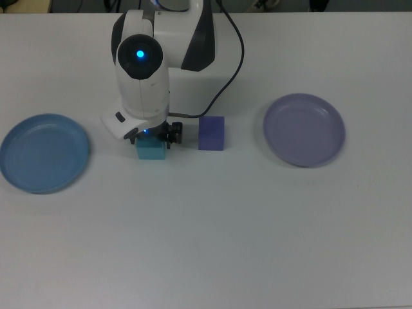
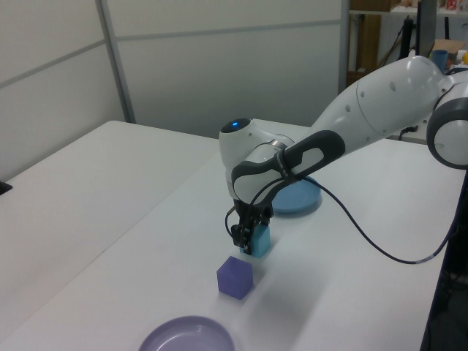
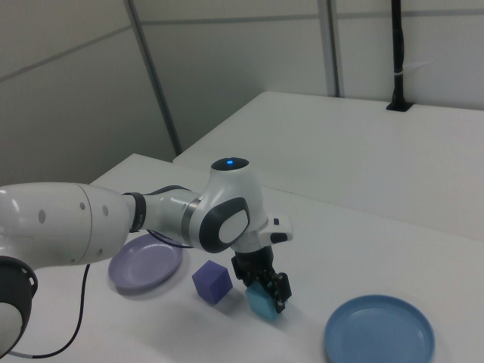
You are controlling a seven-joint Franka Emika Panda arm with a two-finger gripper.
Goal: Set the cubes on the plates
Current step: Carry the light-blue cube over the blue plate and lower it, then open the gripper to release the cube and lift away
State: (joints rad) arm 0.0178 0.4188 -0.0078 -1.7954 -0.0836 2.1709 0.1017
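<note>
You are looking at the blue plate [image 1: 44, 153] lying at the far left of the top view, bare, on the white tabletop [image 1: 206, 244]. To its right the cyan cube [image 1: 151, 150] is sitting on the tabletop, and the pincer [image 2: 246, 235] is reaching down right at it, with the arm covering the cube's far edge in the top view. You can tell that the pincer is still open, not yet clenched on the block. Just to the right, near but apart from it, the purple cube [image 1: 211, 133] is resting untouched, and well to the right of that the lavender plate [image 1: 304, 129] is waiting, also bare. You are counting two cubes and two plates, with neither cube on a plate yet. Both blocks are looking like light, stiff, matte solids with flat faces, so they are probably gripping well and not slipping. Taking hold across two opposite side faces, squarely at mid-height, is likely serving you best, since a skewed pinch could be twisting the block or nudging its purple neighbour.
</note>
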